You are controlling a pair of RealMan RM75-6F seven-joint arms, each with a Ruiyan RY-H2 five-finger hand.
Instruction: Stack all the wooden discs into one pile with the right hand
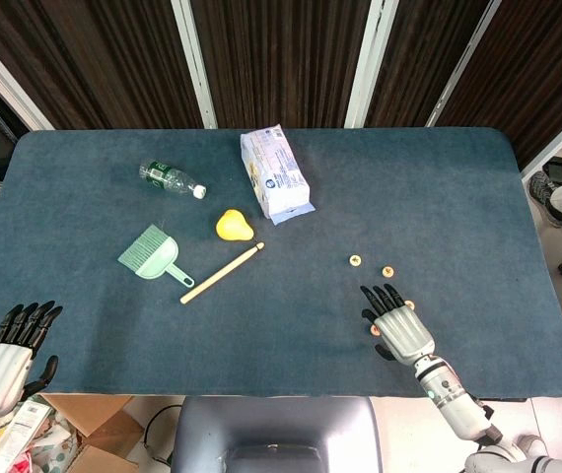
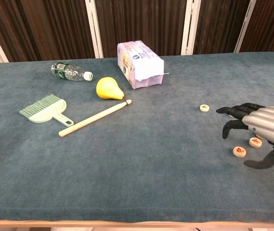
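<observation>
You've got wooden discs (image 2: 204, 108): three plainly visible in chest view, others hidden by hand. One bottle (image 1: 171, 179), one pear (image 1: 233, 225), one brush (image 1: 153, 253), one stick (image 1: 222, 273), one tissue pack (image 1: 274, 173). Two hands.

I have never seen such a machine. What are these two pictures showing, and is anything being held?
A two-armed robot with finger-like hands works at a blue table. One picture looks down from its head, the other looks forward from its chest. The right hand hovers, fingers spread, over small wooden discs and holds nothing. The left hand waits at the table's near edge, also empty. Elsewhere lie a plastic bottle, a tissue pack, a yellow pear, a green brush and a wooden stick.
</observation>
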